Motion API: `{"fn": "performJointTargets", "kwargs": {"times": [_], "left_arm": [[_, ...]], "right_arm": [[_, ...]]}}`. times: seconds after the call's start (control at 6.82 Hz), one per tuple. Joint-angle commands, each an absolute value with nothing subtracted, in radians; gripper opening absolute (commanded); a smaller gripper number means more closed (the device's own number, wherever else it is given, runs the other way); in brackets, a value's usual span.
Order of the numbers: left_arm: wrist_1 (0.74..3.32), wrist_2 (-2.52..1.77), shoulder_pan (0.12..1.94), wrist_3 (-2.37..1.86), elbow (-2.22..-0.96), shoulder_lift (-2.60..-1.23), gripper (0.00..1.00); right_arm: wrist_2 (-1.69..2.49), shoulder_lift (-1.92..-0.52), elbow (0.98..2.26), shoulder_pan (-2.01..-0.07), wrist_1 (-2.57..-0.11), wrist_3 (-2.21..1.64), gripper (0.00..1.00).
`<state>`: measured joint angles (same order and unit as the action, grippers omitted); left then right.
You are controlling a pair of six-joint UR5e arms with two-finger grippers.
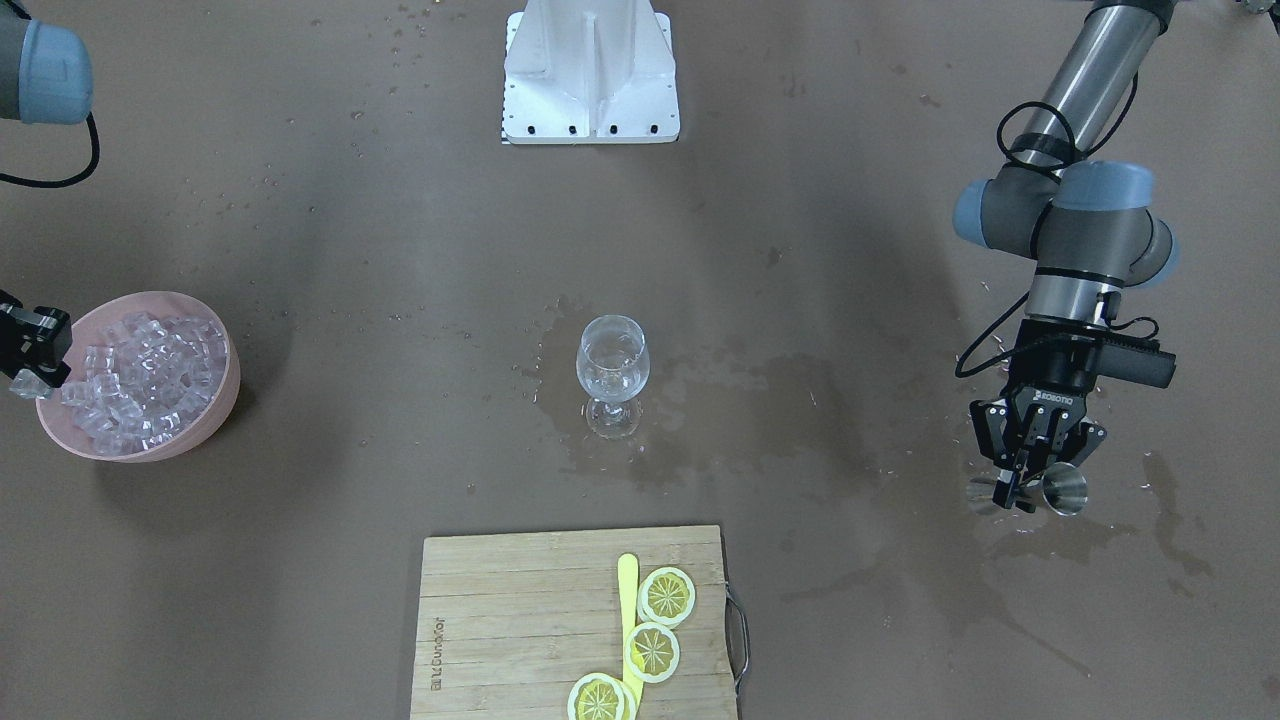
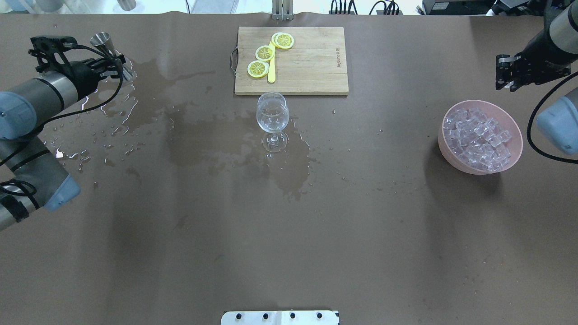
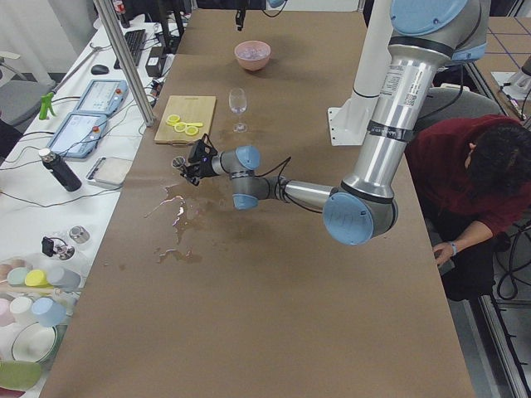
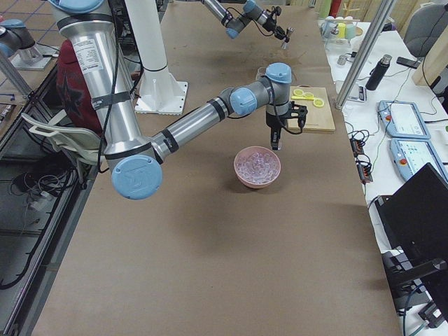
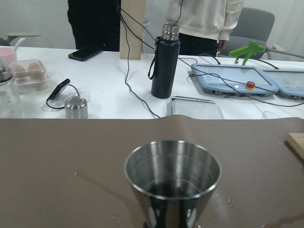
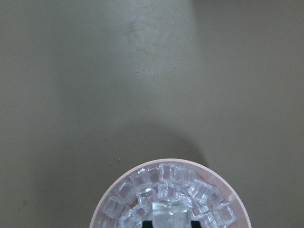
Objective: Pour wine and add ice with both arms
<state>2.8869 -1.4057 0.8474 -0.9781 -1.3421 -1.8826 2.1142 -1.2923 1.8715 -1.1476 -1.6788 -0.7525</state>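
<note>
My left gripper [image 1: 1015,492] is shut on the waist of a steel double jigger [image 1: 1065,490] and holds it tipped just over the wet table at the far left. Its upper cup shows in the left wrist view [image 5: 172,175]; I cannot tell whether it holds wine. A clear wine glass [image 1: 612,370] stands mid-table, any liquid in it too faint to see. My right gripper [image 1: 28,375] is shut on one ice cube [image 6: 170,213] above the pink bowl [image 1: 225,395], which is full of ice [image 1: 145,380].
A wooden cutting board [image 1: 500,620] with three lemon slices [image 1: 667,595] and a yellow knife lies beyond the glass. Puddles [image 2: 289,167] spread around the glass and under the left gripper. The white base bracket [image 1: 590,75] sits at the robot's side. An operator [image 3: 473,182] sits beside the table.
</note>
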Motion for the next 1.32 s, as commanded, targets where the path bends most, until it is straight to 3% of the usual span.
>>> {"fn": "performJointTargets", "kwargs": {"times": [0.0, 0.59, 1.17], "left_arm": [[2.872, -1.432, 0.845, -0.979, -1.422, -1.89, 0.0], [2.788, -1.437, 0.804, -0.957, -1.529, -1.89, 0.0], [2.557, -1.294, 0.706, -0.584, -1.66, -1.977, 0.0]], "right_arm": [[2.077, -1.299, 1.888, -1.146, -1.678, -0.628, 0.27], [2.062, -1.301, 1.933, -1.1, -1.674, -0.509, 0.26], [2.062, -1.307, 1.942, -1.101, -1.672, -0.508, 0.26]]}}
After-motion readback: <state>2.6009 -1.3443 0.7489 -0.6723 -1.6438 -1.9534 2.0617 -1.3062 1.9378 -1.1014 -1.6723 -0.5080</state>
